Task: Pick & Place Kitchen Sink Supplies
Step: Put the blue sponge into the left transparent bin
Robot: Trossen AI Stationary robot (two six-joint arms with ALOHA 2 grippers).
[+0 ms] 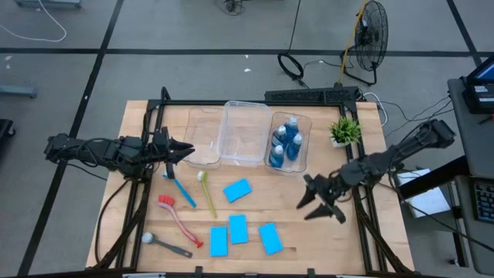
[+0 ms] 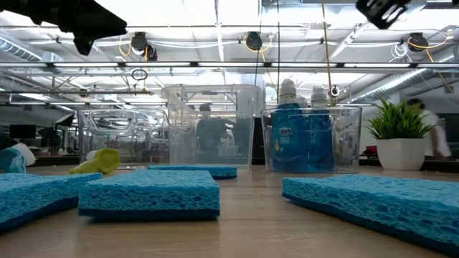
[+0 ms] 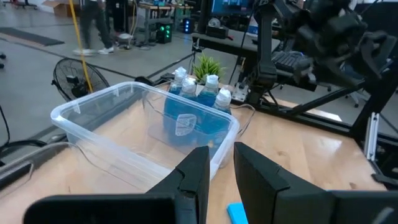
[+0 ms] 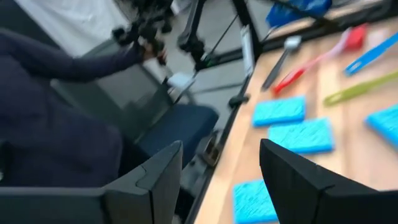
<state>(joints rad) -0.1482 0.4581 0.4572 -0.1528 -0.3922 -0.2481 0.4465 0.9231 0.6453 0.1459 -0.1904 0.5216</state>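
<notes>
In the high view, four blue sponges lie flat on the table: one (image 1: pixel 238 189) mid-table and three (image 1: pixel 238 228) near the near edge. The blue (image 1: pixel 182 191), yellow-green (image 1: pixel 208 194), red (image 1: pixel 179 220) and grey-black (image 1: pixel 167 245) brushes lie to their left. The blue-liquid bottles (image 1: pixel 287 144) stand in the rightmost clear bin (image 1: pixel 306 123). My left gripper (image 1: pixel 187 151) (image 3: pixel 222 152) hovers left of the bins, open by a narrow gap and holding nothing. My right gripper (image 1: pixel 316 202) (image 4: pixel 221 149) hangs half open right of the sponges and is also empty.
Two more clear bins (image 1: pixel 245 133) (image 1: pixel 204 139) stand left of the bottle bin. The potted plant (image 1: pixel 345 130) stands at the far right. A person in dark clothes (image 4: pixel 56 118) shows beyond the table's edge in the right wrist view. Bare wood lies between sponges and right gripper.
</notes>
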